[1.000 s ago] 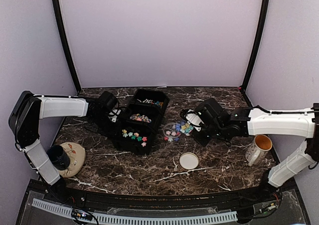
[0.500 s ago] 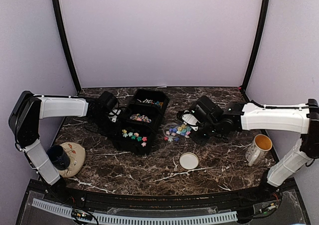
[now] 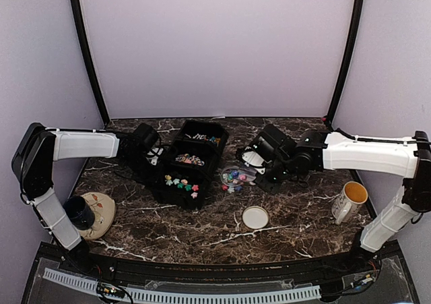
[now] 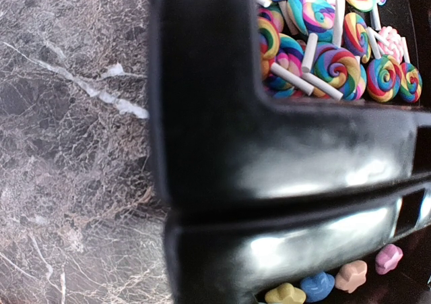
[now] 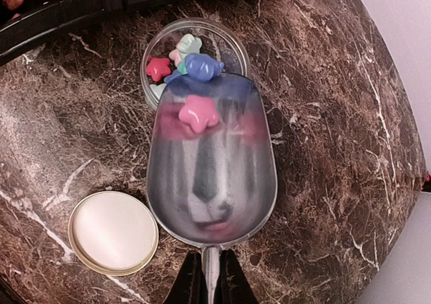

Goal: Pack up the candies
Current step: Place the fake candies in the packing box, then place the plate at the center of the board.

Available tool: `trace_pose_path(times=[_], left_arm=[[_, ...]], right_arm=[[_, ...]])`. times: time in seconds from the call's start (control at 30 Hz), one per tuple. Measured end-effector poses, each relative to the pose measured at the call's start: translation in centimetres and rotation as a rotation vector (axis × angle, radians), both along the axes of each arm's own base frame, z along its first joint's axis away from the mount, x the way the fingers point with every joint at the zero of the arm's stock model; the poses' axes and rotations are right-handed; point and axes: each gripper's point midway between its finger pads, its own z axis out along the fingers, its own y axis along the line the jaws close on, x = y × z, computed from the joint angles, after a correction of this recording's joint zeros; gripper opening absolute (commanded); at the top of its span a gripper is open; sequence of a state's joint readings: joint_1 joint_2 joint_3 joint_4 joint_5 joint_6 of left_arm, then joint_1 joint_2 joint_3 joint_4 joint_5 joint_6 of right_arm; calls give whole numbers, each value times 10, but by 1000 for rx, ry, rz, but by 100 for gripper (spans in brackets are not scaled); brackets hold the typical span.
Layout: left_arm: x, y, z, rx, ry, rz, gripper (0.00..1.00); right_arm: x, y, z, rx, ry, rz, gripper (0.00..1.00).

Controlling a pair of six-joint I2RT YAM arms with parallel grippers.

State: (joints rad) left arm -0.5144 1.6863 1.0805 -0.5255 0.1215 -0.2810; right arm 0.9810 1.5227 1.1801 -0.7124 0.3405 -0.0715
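The right gripper point(image 5: 205, 277) is clamped on the thin stem of a metal scoop point(image 5: 210, 183). The scoop's long axis runs straight ahead of the fingers, and its rounded lip overlaps the near rim of a small clear round jar point(image 5: 232, 44). The next move turns on this line: the candies lie directly forward of the fingers along that axis. A pink star candy point(image 5: 199, 113) sits on the scoop's polished, mirror-like bowl. A blue wrapped candy point(image 5: 202, 67) rests right at the lip, and a few more pastel pieces are already inside the jar. A further tip forward would probably send both loose candies in.

The jar's flat, cream-coloured lid point(image 5: 113, 232) lies on the dark marbled table point(image 5: 323, 149), beside the scoop and apart from the jar. The right arm is clearly the nearer one to the jar.

The left gripper point(image 3: 153, 157) is closed against the left side of the glossy black compartment tray point(image 4: 202, 115). Whether it actually pinches the wall cannot be told. The tray holds swirl lollipops point(image 4: 337, 65) in one compartment and star-shaped sweets point(image 4: 316, 285) in the next.
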Motion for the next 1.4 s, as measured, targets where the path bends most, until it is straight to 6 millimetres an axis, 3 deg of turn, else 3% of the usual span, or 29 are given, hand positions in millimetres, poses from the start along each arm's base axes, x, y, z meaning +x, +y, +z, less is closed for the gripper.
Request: trace_pose_path(times=[0.7, 1.0, 1.4], left_arm=[[0, 2, 0, 10, 2, 3, 0], [-12, 10, -1, 42, 47, 19, 0], [-47, 29, -5, 44, 77, 67, 15]], right_arm=[[-5, -11, 5, -109, -5, 14, 0], [4, -4, 47, 33, -133, 9, 0], [6, 5, 65, 159, -238, 51, 0]])
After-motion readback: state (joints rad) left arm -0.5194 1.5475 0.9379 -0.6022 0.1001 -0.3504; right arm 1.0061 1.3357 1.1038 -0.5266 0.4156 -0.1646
